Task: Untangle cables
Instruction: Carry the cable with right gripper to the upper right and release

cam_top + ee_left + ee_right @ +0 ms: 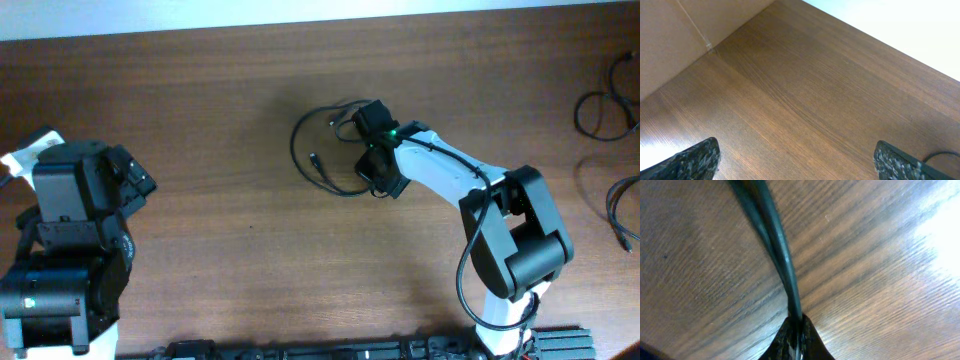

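Left gripper (pixel 797 160), well left of the cable (pixel 781 255), hangs with jaws wide and empty. Right gripper (pixel 797 341), at the cable's right side, is pinched tight on a strand. Risk: pulling could cinch the loop, since nothing anchors its far end.

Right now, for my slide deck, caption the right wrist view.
Right jaws shut on a black cable, wood table behind.

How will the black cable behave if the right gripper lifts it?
Probably floppy: black cable lies in loose curls, so it should droop and trail. Likely light, being thin. Its glossy sheath might slide through the right gripper.
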Available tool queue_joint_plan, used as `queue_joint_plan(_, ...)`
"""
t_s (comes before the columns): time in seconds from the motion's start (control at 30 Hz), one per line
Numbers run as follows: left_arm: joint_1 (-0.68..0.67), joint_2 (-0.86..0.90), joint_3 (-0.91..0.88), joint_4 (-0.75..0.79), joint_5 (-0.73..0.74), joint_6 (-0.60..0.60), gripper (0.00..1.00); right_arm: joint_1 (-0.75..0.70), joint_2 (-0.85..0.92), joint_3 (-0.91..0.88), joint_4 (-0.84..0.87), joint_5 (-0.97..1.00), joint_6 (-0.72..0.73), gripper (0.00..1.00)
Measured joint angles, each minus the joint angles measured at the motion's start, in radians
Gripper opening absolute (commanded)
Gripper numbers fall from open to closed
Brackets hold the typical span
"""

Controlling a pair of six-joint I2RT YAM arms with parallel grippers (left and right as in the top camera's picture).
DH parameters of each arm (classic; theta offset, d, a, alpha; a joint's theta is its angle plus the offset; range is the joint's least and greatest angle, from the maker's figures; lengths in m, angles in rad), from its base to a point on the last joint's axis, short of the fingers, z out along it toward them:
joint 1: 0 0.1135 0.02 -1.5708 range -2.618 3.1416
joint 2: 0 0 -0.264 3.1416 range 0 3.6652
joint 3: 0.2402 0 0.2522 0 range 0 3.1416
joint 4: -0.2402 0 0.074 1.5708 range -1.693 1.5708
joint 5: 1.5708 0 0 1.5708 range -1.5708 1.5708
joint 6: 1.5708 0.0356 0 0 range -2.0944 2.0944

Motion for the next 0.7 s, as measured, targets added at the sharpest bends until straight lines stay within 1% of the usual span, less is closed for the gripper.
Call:
queue_joint_plan(0.03,0.000,0.000,0.000,0.000,0.000,0.000,0.99,-0.023,0.000,0.010,-0.037,0.085,-0.124,0.04)
queue_joint_plan(0.07,0.000,0.000,0.000,0.000,0.000,0.000,0.99,-0.077,-0.001,0.043,-0.073,0.167,-0.248,0.04)
queue_joint_plan(0.1,0.000,0.000,0.000,0.000,0.000,0.000,0.99,-0.155,-0.003,0.106,-0.073,0.216,-0.373,0.04)
queue_joint_plan(0.13,0.000,0.000,0.000,-0.001,0.000,0.000,0.99,-0.253,-0.006,0.202,-0.074,0.231,-0.527,0.04)
queue_joint_plan(0.17,0.000,0.000,0.000,0.000,0.000,0.000,0.99,-0.308,-0.013,0.251,-0.071,0.235,-0.605,0.04)
queue_joint_plan(0.2,0.000,0.000,0.000,0.000,0.000,0.000,0.99,-0.365,-0.014,0.290,-0.048,0.232,-0.657,0.04)
queue_joint_plan(0.23,0.000,0.000,0.000,0.000,0.000,0.000,0.99,-0.472,-0.017,0.323,0.020,0.229,-0.712,0.04)
queue_joint_plan(0.3,0.000,0.000,0.000,0.000,0.000,0.000,0.99,-0.606,-0.017,0.325,0.117,0.220,-0.753,0.04)
queue_joint_plan(0.37,0.000,0.000,0.000,0.000,0.000,0.000,0.99,-0.722,0.002,0.328,0.264,0.166,-0.812,0.04)
queue_joint_plan(0.43,0.000,0.001,0.000,-0.002,0.000,0.000,0.99,-0.792,0.068,0.331,0.383,0.045,-0.888,0.04)
queue_joint_plan(0.47,0.000,0.001,0.000,-0.001,0.000,0.000,0.99,-0.796,0.139,0.331,0.403,0.004,-0.912,0.04)
queue_joint_plan(0.53,0.000,0.001,0.000,0.000,0.000,0.000,0.99,-0.783,0.211,0.331,0.413,-0.027,-0.917,0.04)
queue_joint_plan(0.57,0.000,0.001,0.000,0.000,0.000,0.000,0.99,-0.772,0.241,0.331,0.415,-0.047,-0.921,0.69)
queue_joint_plan(0.6,0.000,0.001,0.000,0.000,0.000,0.000,0.99,-0.753,0.264,0.332,0.421,-0.064,-0.925,0.99)
queue_joint_plan(0.67,0.000,0.001,0.000,0.000,0.000,0.000,0.99,-0.748,0.269,0.410,0.284,-0.073,-0.931,0.99)
queue_joint_plan(0.7,0.000,0.001,0.000,0.000,0.000,0.000,0.99,-0.748,0.270,0.494,0.169,-0.073,-0.934,0.99)
